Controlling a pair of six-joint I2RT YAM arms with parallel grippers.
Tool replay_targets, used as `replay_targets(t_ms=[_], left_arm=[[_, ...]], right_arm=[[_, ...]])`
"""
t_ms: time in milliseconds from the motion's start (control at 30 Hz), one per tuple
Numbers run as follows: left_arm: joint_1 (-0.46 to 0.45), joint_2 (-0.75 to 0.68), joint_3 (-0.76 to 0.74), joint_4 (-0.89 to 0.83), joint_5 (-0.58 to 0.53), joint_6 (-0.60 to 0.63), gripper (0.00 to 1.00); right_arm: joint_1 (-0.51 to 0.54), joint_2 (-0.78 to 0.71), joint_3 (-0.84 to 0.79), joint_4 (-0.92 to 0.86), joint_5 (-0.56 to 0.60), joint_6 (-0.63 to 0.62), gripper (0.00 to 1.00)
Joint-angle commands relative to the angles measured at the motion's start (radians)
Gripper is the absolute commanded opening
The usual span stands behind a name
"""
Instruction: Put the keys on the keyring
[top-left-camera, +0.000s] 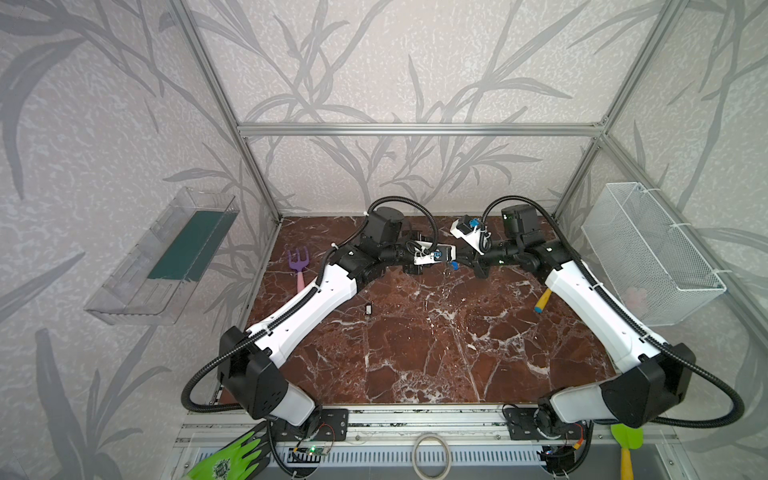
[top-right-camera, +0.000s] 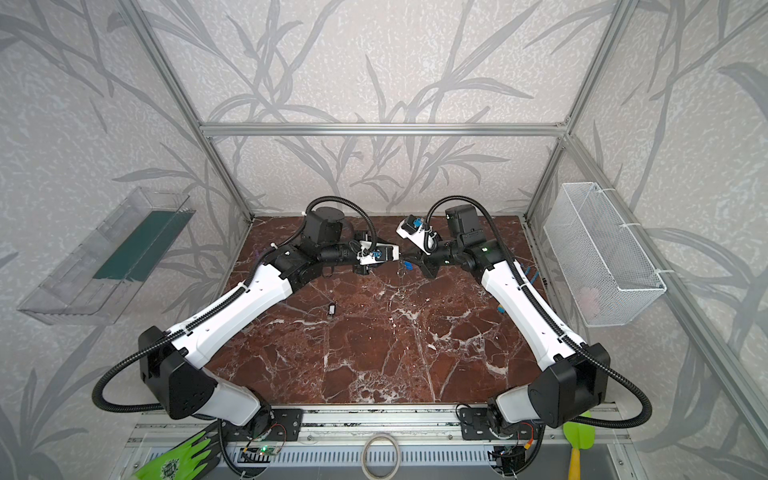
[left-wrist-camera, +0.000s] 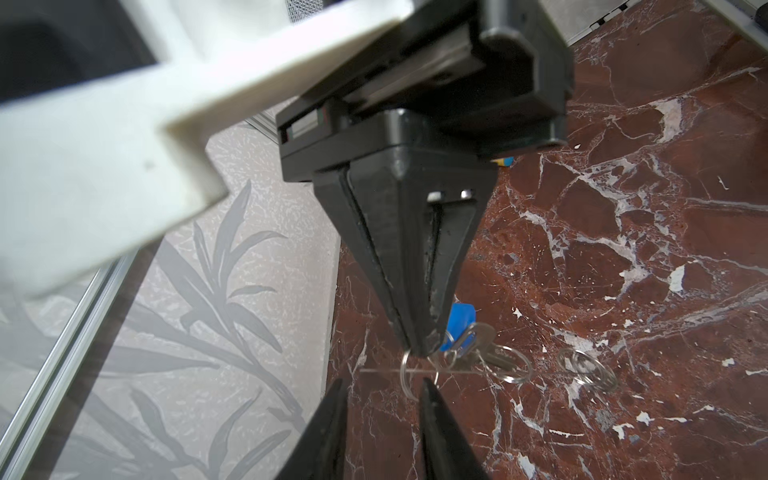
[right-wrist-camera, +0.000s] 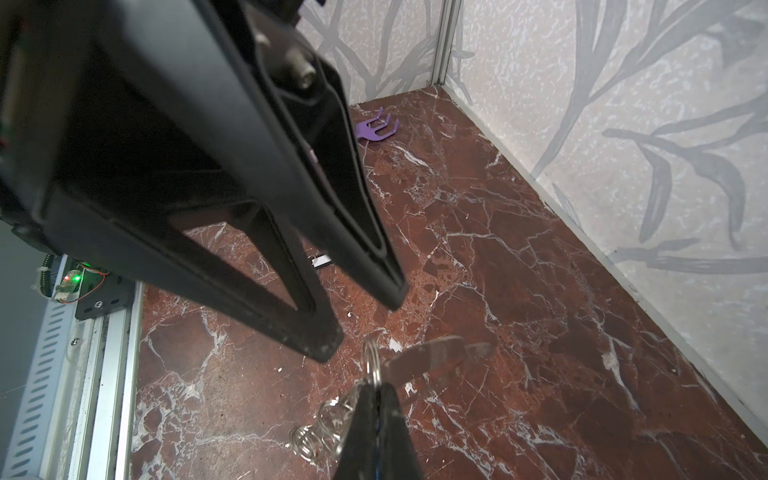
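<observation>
- Left wrist view first: the right gripper (left-wrist-camera: 424, 347) faces the lens, and its fingers are pressed tight together, nipping a thin wire loop at the very tips.
- That loop belongs to the keyring (right-wrist-camera: 432, 356). In the right wrist view its flat grey metal part juts out just beside the pinched loop. It is blurred and looks to be held up off the table (top-left-camera: 415, 357).
- The blue-tagged key (left-wrist-camera: 484, 351) hangs right at those same tips, its blue tag showing just behind the right fingers. More wire rings (left-wrist-camera: 515, 370) are bunched beside it.
- In both top views the blue spot shows between the two grippers, at the back middle of the marble.
- The left gripper (left-wrist-camera: 382, 390) stands spread, with nothing between its fingers.
- Its tips sit just short of the pinched loop, which lies just beyond the gap between them. Whether either finger touches the wire, I cannot tell.
- The two grippers point at each other, tip to tip, very near one another.
- The black-and-white key (top-left-camera: 368, 308) lies alone on the table, well apart from both grippers and near the left arm's white forearm.
- A purple fork (top-left-camera: 298, 259) lies near the table's left edge, on the far side of the left arm.
</observation>
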Motion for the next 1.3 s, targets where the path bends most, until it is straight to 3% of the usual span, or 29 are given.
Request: replay_targets(t_ms=[0,500,733,900,1267], left_arm=[[-0.009,0.022,0.045,-0.059,0.008,0.034,0.31],[-0.014,0.08,0.1,-0.108,-0.036,0.023,0.26],[-0.018,0.094,0.121,-0.12,-0.03,0.025,0.13],[-0.025,0.101,0.126,-0.122,-0.028,0.029,0.11],[-0.027,0.114,0.142,-0.121,-0.054,-0.015,0.16]], right_arm=[[0.009,0.003,0.037,-0.01,-0.003,-0.011,0.0],[0.018,-0.024,0.006,0.031,-0.011,-0.037,0.0],[0.021,-0.032,-0.006,0.05,-0.014,-0.039,0.0],[0.021,-0.04,-0.011,0.065,-0.011,-0.033,0.0],[0.021,-0.1,-0.097,0.18,0.037,-0.051,0.0]])
